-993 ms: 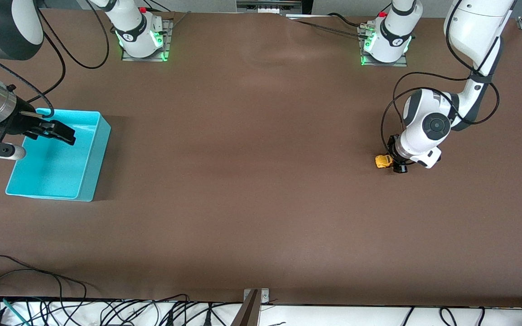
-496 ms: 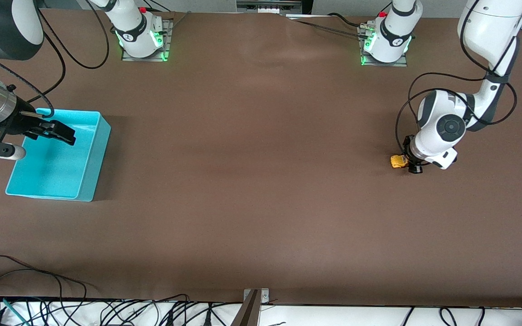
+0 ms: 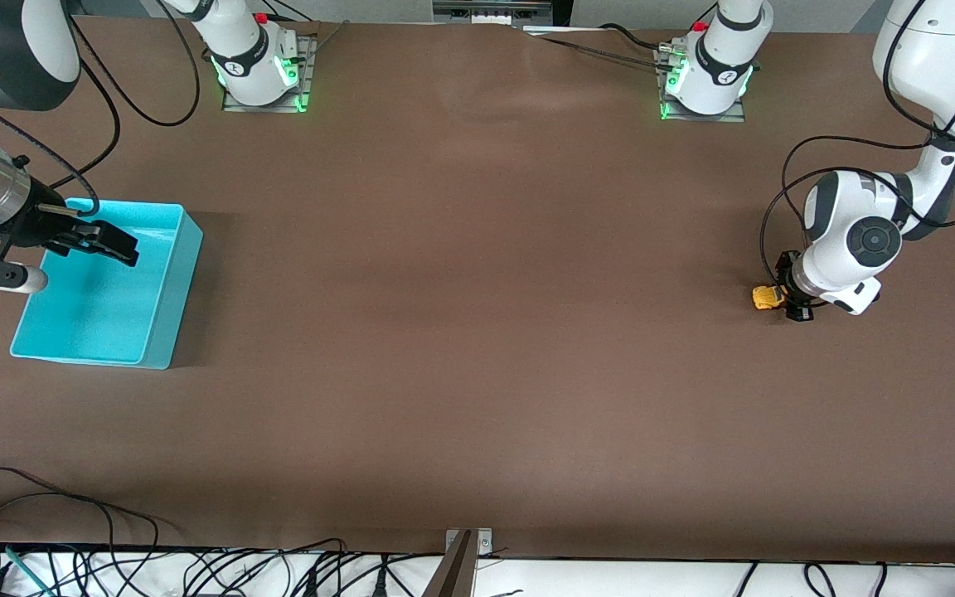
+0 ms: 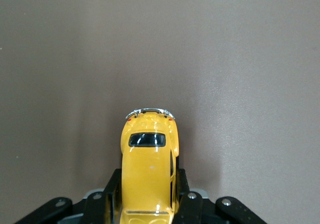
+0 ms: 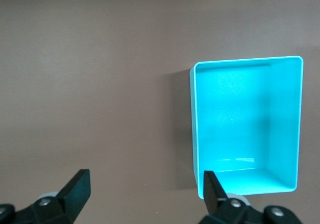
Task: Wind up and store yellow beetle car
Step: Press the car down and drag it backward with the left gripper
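Note:
The yellow beetle car (image 3: 768, 297) is down on the brown table near the left arm's end, its wheels at the surface. My left gripper (image 3: 786, 302) is shut on it. In the left wrist view the black fingers (image 4: 113, 194) clamp both sides of the yellow beetle car (image 4: 148, 166), and its dark window and chrome bumper point away from the left gripper (image 4: 148, 200). My right gripper (image 3: 109, 242) hangs open and empty over the turquoise bin (image 3: 104, 315). In the right wrist view the right gripper (image 5: 145, 184) has one fingertip over a corner of the empty turquoise bin (image 5: 245, 108).
Both arm bases (image 3: 258, 66) with green lights stand along the edge farthest from the front camera. Cables (image 3: 113, 547) lie past the edge nearest that camera. Bare brown tabletop (image 3: 461, 290) stretches between the bin and the car.
The left gripper has slid the yellow beetle car along the table away from the bin, still shut on it. The right arm has stayed put over the bin.

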`<state>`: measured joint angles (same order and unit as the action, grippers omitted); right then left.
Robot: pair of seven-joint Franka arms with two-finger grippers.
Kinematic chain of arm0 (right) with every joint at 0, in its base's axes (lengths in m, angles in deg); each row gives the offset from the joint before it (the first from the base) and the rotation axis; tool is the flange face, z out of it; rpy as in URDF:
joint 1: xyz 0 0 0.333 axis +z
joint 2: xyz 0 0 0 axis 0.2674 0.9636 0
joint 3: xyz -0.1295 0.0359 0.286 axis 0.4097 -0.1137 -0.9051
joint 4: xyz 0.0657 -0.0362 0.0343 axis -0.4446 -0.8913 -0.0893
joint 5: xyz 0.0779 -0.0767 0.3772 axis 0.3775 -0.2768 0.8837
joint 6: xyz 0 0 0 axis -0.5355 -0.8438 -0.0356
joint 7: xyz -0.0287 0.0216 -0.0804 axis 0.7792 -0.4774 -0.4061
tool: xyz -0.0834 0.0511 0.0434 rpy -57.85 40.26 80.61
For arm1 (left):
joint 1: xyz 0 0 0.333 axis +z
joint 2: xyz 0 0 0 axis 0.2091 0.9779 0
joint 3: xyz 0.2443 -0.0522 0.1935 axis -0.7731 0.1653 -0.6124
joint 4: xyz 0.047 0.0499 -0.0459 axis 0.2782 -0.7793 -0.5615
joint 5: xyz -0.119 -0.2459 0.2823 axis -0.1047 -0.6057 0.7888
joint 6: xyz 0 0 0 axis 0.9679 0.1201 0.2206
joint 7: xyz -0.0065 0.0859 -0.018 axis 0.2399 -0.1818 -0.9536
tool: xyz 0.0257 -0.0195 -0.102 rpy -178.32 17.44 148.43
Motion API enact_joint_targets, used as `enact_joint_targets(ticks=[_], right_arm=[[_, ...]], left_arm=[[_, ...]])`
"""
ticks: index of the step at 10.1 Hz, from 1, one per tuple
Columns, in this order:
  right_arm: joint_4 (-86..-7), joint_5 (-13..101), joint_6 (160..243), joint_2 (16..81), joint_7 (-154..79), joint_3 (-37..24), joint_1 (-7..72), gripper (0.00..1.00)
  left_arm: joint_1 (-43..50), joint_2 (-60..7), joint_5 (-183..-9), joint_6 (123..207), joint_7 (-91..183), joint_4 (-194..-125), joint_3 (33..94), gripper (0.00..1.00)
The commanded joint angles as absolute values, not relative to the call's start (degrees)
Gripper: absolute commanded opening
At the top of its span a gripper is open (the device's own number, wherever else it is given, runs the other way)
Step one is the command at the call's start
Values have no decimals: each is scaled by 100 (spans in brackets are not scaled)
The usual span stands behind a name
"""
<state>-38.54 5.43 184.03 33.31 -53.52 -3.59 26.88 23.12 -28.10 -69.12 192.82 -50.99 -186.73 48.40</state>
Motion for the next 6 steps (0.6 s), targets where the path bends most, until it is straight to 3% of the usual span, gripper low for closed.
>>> enact_joint_targets(ticks=[1,2,6], right_arm=[[-3900,602,18448,3299,-5409,-351,2694,100],[-3900,646,18431,3299,-5627,-351,2694,100],[-3900,708,18387,3299,-5796,-351,2694,100]], left_arm=[[2323,-1831,-6664,19722,-5107,-18088,4816,40],[2253,-1883,-6655,19426,-5090,-18001,4825,99],[2139,-2155,-6742,18439,-5081,-17613,4877,100]])
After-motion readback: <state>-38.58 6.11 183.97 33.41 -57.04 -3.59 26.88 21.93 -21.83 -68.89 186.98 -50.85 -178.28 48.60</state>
